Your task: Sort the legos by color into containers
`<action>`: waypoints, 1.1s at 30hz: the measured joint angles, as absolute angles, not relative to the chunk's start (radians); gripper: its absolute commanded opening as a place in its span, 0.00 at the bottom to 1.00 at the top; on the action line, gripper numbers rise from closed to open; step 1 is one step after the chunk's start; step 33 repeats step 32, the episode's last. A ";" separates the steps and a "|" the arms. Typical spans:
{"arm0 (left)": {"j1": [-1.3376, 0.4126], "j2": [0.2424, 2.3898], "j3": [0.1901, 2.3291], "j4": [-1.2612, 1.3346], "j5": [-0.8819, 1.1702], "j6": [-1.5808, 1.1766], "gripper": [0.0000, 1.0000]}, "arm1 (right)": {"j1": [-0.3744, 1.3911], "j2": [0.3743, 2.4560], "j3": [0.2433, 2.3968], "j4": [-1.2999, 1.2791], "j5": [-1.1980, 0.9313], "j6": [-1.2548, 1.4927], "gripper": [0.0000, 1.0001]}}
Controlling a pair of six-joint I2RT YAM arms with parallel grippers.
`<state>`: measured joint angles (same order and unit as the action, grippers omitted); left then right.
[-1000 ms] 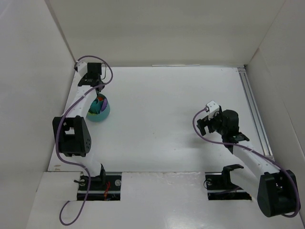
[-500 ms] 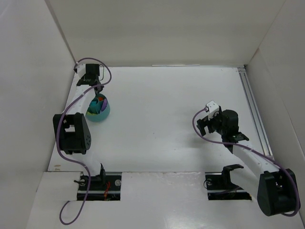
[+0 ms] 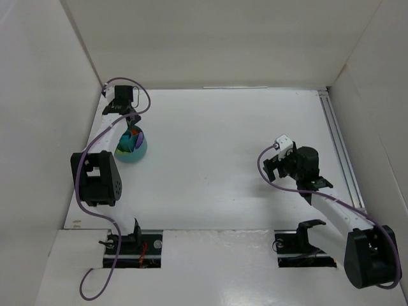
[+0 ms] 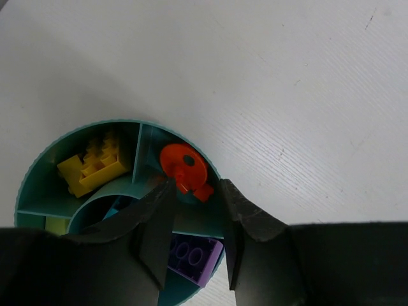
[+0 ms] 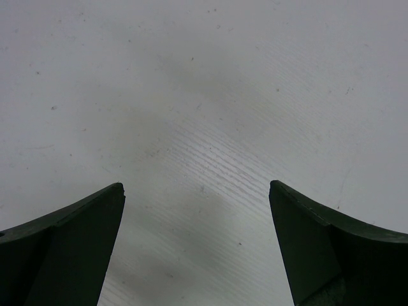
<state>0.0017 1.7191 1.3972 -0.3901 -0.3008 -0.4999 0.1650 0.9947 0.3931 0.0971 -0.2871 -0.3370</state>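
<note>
The teal tub (image 3: 134,152) stands at the far left of the table. In the left wrist view its wedge compartments (image 4: 38,172) hold a yellow-orange brick (image 4: 95,166), a round orange piece (image 4: 182,164), a purple brick (image 4: 191,258) and a lime bit (image 4: 56,224). My left gripper (image 4: 196,188) hovers just above the tub, also seen from the top (image 3: 132,124). Its jaws are slightly apart and the orange piece lies in its compartment just past the tips. My right gripper (image 5: 196,185) is wide open and empty over bare table, at the right in the top view (image 3: 274,167).
White walls enclose the table on the left, back and right. A metal rail (image 3: 338,150) runs along the right edge. The left arm's purple cable (image 3: 143,102) loops beside the tub.
The left wrist has moved slightly down above the tub. The right arm has not moved.
</note>
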 measured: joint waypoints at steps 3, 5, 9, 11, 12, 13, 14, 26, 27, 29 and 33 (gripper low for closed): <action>0.002 1.718 1.397 -0.391 -0.295 -0.496 0.34 | 0.165 0.995 0.393 0.097 -0.287 -0.337 0.99; 0.002 1.717 1.397 -0.395 -0.291 -0.494 0.43 | 0.165 0.995 0.393 0.097 -0.287 -0.337 0.99; 0.002 1.686 1.397 -0.400 -0.261 -0.487 1.00 | 0.165 0.982 0.393 0.097 -0.287 -0.337 0.99; -0.003 1.641 1.387 -0.389 -0.243 -0.489 1.00 | 0.165 0.969 0.393 0.097 -0.284 -0.337 0.99; -0.007 1.611 1.377 -0.384 -0.239 -0.490 1.00 | 0.165 0.962 0.393 0.096 -0.281 -0.336 0.99; -0.017 1.564 1.357 -0.370 -0.234 -0.488 1.00 | 0.165 0.952 0.393 0.095 -0.276 -0.337 0.99; -0.033 1.522 1.337 -0.357 -0.230 -0.487 1.00 | 0.165 0.940 0.393 0.094 -0.269 -0.336 0.99; -0.546 1.159 0.897 -0.107 -0.136 -0.517 1.00 | 0.165 0.844 0.410 0.031 -0.211 -0.310 0.99; -0.572 1.171 0.875 -0.107 -0.130 -0.519 1.00 | 0.165 0.844 0.411 0.029 -0.206 -0.306 0.99; -0.599 1.185 0.840 -0.106 -0.123 -0.525 1.00 | 0.165 0.844 0.411 0.023 -0.200 -0.299 0.99; -0.603 1.190 0.821 -0.108 -0.127 -0.538 1.00 | 0.165 0.844 0.411 0.014 -0.199 -0.294 0.99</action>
